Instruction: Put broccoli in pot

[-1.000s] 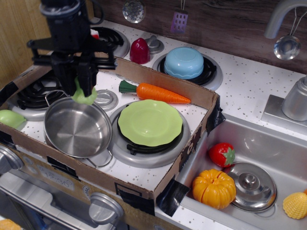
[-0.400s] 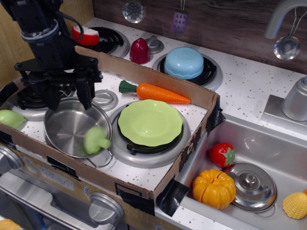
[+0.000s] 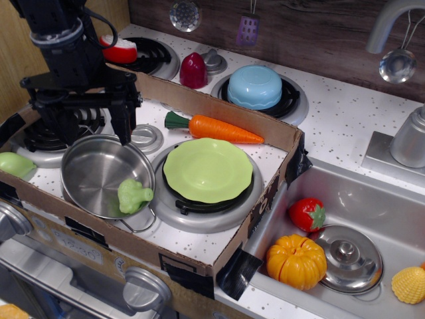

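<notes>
Observation.image view: one arm over a toy stove set inside a shallow cardboard tray.
Gripper: black, jaws spread wide apart, nothing held; it hangs above the far rim of the pot.
Fingers: pointing down, clear of the steel.
Broccoli: lying free inside the pot, against the near-right wall, lumpy head resting close to the rim.
Pot: shiny steel, on the white stovetop in front of the left burner, just beside the green plate.
Direction from gripper: the broccoli lies below and toward the camera, a little to the picture's right.
Long axis: stalk and head run roughly along the pot wall; exact tilt too small to tell.
Task standing: looks done, as the toy sits within the rim.
Next move: likely only a straight lift away, keeping clear of the wire handle.
</notes>
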Robot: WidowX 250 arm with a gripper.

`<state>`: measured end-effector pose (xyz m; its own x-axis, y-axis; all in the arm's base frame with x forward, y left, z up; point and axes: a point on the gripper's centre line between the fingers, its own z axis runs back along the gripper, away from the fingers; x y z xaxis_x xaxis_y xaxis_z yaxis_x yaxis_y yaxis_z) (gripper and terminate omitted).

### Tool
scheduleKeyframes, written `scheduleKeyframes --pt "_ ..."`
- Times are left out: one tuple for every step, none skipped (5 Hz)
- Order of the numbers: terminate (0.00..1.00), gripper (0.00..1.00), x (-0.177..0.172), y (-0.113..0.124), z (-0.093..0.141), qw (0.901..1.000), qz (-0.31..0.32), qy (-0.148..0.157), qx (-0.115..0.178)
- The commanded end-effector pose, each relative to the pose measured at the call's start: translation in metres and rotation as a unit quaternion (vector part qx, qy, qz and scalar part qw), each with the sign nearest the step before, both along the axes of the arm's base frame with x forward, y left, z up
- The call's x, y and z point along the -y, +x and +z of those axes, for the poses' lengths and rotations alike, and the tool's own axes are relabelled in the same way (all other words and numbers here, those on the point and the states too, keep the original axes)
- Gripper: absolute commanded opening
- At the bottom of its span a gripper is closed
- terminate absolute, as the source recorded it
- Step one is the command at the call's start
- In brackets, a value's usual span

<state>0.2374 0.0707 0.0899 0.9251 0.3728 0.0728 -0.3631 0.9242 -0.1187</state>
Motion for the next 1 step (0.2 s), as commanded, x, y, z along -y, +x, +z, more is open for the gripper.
scheduleKeyframes --pt "1.00 1.00 -0.0006 0.0096 0.0104 0.9998 -0.002 0.008 0.018"
